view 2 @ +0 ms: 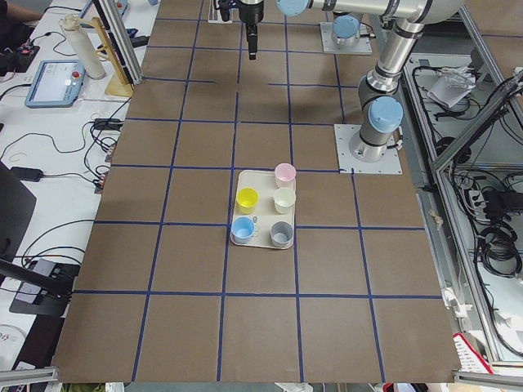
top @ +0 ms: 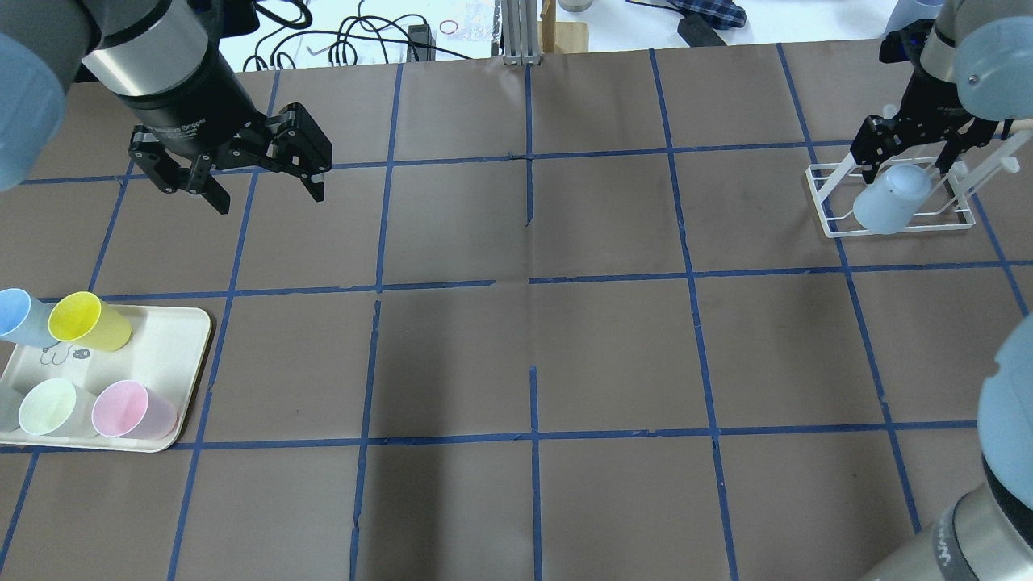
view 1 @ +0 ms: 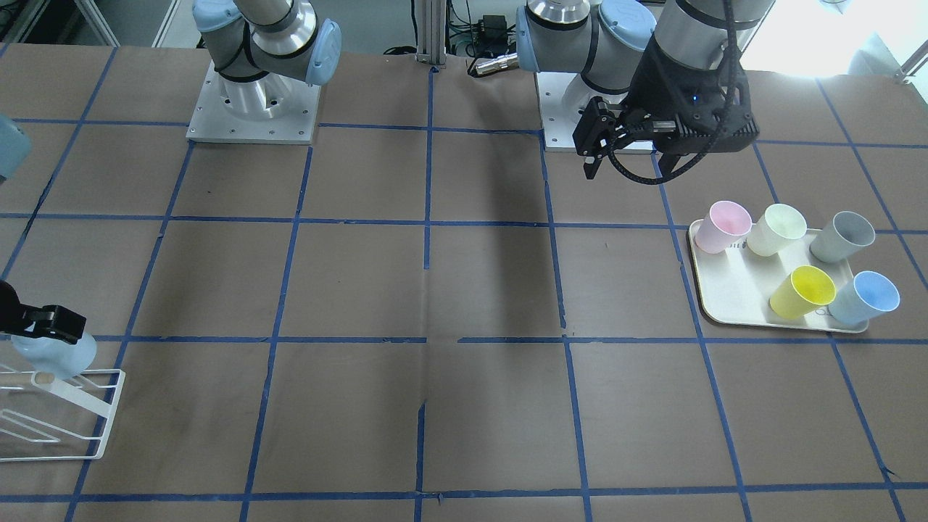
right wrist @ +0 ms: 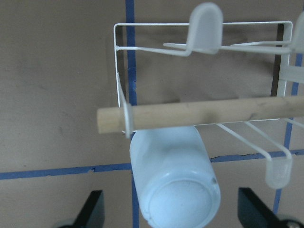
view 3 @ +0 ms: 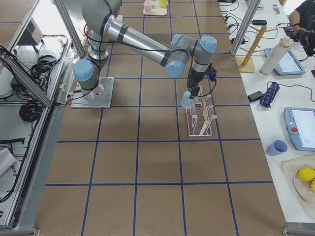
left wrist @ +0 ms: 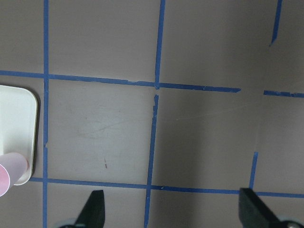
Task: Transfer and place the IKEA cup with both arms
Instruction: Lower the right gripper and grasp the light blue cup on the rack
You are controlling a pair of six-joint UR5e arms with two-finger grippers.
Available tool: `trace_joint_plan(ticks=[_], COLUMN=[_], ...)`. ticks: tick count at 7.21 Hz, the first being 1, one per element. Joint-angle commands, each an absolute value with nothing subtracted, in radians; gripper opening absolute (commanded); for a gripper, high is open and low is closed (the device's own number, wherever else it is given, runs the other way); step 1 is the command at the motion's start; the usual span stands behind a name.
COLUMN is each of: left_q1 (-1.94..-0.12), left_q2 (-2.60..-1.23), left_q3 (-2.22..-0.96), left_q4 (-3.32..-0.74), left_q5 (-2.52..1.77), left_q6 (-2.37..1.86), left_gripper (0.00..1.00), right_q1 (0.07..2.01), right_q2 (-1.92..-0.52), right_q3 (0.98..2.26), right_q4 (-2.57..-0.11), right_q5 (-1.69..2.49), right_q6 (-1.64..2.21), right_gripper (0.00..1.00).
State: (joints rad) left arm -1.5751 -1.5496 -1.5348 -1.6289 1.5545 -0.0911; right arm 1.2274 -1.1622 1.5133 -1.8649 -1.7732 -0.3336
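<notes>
Our cup [right wrist: 175,190] hangs inverted on the rack [right wrist: 190,114] peg, so the right gripper [top: 908,157] gapes clear of it. The left gripper [top: 269,199] is open, empty.

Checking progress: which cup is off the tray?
The pale-blue cup, bottom-up on the rack under the right gripper; the other five stand on the tray.

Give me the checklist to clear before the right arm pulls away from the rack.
1. Small pale-blue plastic cup bottom-up at the white wire rack: ok.
2. Right claw open, gaps to the cup on both sides: ok.
3. Cup seated on a peg: cannot tell, the wooden bar hides its mouth.
4. Left claw open, holding nothing: ok.
5. Cream tray of cups far from the right arm: ok.
</notes>
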Motion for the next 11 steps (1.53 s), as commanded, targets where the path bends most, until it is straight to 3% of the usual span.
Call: trace_joint_plan(ticks=[1,3,4,6,8,11], left_q1=[-1.571,-1.568,-1.569,-1.566,-1.565,-1.565], left_q2=[-1.548,-1.548,-1.548,-1.552,-1.552,-1.549], left_q3=[-1.531,-1.532,-1.534,-1.532,-1.534,-1.532], left_q4=[-1.628,-1.624,-1.624,-1.624,-1.624,-1.624], left_q5=[1.555,1.557,1.554,1.554,1.555,1.554], left_q6=[-0.083,-0.081,-0.083,-0.083,-0.081,-0.081], left_gripper=[1.0,1.0,1.0,1.0,1.0,1.0], right_q1=[1.206,1.204,1.204,1.206,1.206,1.215], right_q2=[-1.146,-1.138,-1.138,-1.143,-1.152,-1.273], right_q3=[1.537,1.539,1.539,1.537,1.523,1.502], right_q4=[-1.882,-1.89,-1.908,-1.91,-1.905,-1.837], right_q5=[-1.755,-1.724,-1.724,-1.723,-1.723,-1.69], right_q6=[-0.333,-0.333,-0.334,-0.333,-0.334,-0.337], right_gripper=[1.0,1.0,0.89,0.47,0.25,0.23])
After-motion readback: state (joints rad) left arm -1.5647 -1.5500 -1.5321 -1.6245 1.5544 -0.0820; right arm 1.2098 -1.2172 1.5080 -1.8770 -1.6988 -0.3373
